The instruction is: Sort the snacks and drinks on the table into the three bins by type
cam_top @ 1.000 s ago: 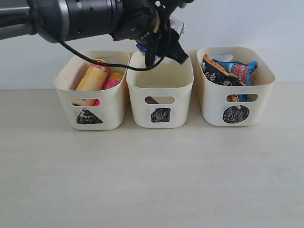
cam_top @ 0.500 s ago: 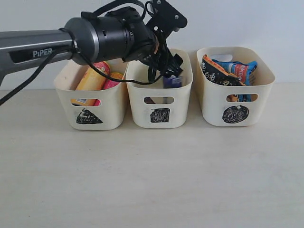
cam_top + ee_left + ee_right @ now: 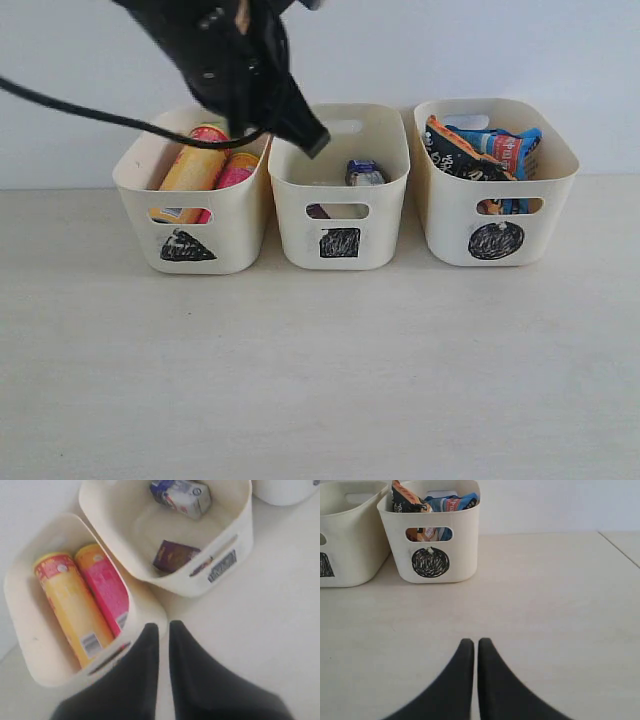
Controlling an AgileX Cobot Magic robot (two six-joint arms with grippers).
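Exterior view first, and the left arm hung dark across the top. Its left gripper was pinched together with nothing in it, above the rims where the triangle bin met the square bin. That arm hid the triangle bin's back rim, and a black cable trailed off to the left edge. In the triangle bin the yellow canister and the pink canister lay side by side. In the square bin the blue-and-white carton showed over the front rim, and the dark purple carton peeped through the handle cut-out. Over in the circle bin the orange-and-black bag and the blue bag stuck up together, all three bins standing in a row on the pale table. Left wrist view next, looking down at a slant: the black fingers were closed to a thin slit, empty, and covered the triangle bin's front corner. The two canisters touched along their length, and the cartons lay apart, purple by the front wall, blue-and-white toward the back. Right wrist view last: the right gripper was clenched on nothing, low over the table and well apart from the circle bin. Both bags poked above that bin's rim, with the square bin just beside it.
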